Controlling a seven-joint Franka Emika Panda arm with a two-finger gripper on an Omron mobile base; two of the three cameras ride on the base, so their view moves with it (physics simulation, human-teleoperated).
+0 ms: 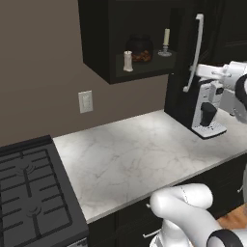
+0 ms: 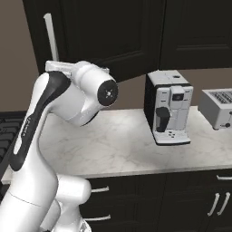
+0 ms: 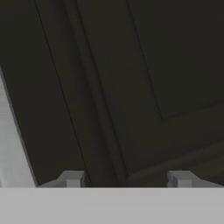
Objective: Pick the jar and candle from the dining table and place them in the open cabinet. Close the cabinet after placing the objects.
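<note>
Black stove w/ grates (image 1: 29,193) cut off at 7–9 o'clock edge. Silver toaster (image 2: 218,108) cropped at 3 o'clock. Round-bellied glass jar (image 1: 140,48) dim in the black cabinet (image 1: 96,34).

Cabinet shelf (image 1: 144,71): carries the jar (image 1: 140,48), with the candle (image 1: 165,44) to its right and a small pale shaker (image 1: 128,61) to its front left.
Worktop (image 1: 140,154): marble; coffee machine (image 1: 207,112) stands on it, toaster (image 2: 218,108) right of the machine.

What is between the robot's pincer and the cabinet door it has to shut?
Nothing visible. The pincer faces the dark cabinet door directly, its silver bar handle off to one side. The jar and candle already sit inside.
</note>
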